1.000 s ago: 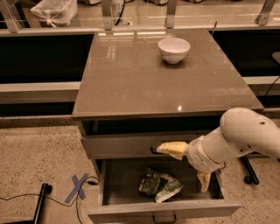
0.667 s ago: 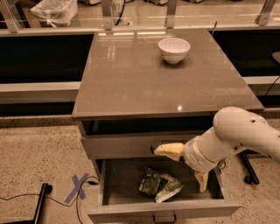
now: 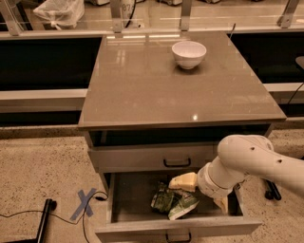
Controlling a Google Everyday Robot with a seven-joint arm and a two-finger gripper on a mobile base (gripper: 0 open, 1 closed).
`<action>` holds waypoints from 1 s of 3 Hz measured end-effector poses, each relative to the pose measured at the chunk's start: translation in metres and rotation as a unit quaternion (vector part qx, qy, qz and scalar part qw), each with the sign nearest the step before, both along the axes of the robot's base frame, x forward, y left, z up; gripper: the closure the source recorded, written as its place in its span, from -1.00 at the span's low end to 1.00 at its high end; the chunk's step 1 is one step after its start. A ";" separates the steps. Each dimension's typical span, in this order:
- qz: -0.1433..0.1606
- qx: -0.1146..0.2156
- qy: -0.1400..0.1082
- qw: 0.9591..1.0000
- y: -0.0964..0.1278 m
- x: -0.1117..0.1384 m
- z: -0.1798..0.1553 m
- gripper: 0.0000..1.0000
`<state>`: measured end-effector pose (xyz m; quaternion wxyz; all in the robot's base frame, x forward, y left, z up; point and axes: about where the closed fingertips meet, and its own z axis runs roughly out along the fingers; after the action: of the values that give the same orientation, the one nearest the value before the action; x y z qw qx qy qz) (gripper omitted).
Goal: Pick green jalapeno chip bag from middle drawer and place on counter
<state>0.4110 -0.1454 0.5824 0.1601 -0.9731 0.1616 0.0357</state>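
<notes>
The green jalapeno chip bag (image 3: 172, 201) lies crumpled on the floor of the middle drawer (image 3: 130, 197), which is pulled out below the counter (image 3: 142, 88). My gripper (image 3: 202, 193) reaches down into the drawer just right of the bag. It is open and empty. One yellowish finger (image 3: 183, 181) is over the bag's upper right edge and the other finger (image 3: 221, 204) is near the drawer's right side. The white arm hides the drawer's right part.
A white bowl (image 3: 189, 53) stands at the back of the counter. The drawer above (image 3: 177, 163) is closed. A blue tape cross (image 3: 84, 204) and a black cable (image 3: 28, 213) lie on the floor at the left. A plastic bag (image 3: 59, 12) sits behind the rail.
My arm has shifted a little left and lower into the open drawer, bringing the fingers closer to the chip bag. The bag and bowl have not moved.
</notes>
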 end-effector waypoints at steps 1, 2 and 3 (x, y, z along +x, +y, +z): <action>0.000 0.000 0.000 1.000 0.000 0.000 0.000 -1.00; -0.010 0.004 -0.026 1.000 -0.003 0.010 -0.016 -1.00; -0.019 -0.022 -0.078 0.997 -0.011 0.013 -0.048 -1.00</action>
<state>0.4235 -0.1564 0.5349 0.1515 -0.9729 0.1679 -0.0471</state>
